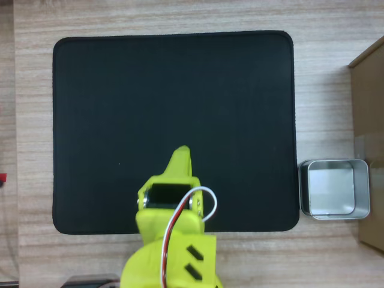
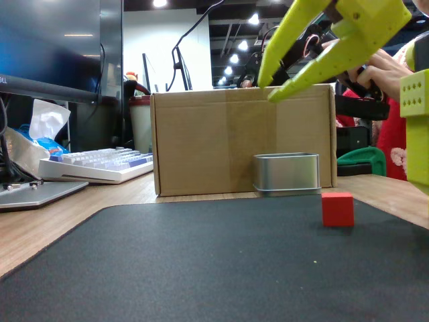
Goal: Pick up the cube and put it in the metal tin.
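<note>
Looking down through the overhead view, I see my yellow claw (image 1: 180,157) over the lower middle of the black mat (image 1: 120,120), its tip pointing up the picture. In the fixed view the claw (image 2: 273,82) hangs high above the table, its two fingers shut with nothing between them. The cube (image 2: 337,208) sits on the mat in that view, low and to the right, just in front of the metal tin (image 2: 286,174) and apart from it. The tin stands upright against the front of a brown cardboard box (image 2: 201,141). From overhead the metal tin (image 1: 334,189) rests on the wooden table (image 1: 180,18) just off the mat's right edge, and I see nothing inside it.
</note>
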Controlling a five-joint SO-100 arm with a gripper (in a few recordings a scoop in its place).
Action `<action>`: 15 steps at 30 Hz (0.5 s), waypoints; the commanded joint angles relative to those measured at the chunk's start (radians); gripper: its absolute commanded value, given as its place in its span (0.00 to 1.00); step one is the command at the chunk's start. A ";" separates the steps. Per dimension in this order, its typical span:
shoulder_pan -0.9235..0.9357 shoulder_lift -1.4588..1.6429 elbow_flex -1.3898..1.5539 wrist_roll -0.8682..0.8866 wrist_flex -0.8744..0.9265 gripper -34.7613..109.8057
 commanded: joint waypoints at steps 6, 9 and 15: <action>0.094 0.020 -0.032 -0.267 0.114 0.24; 0.124 0.020 0.003 -0.428 0.094 0.25; 0.123 -0.152 -0.041 -0.819 0.035 0.25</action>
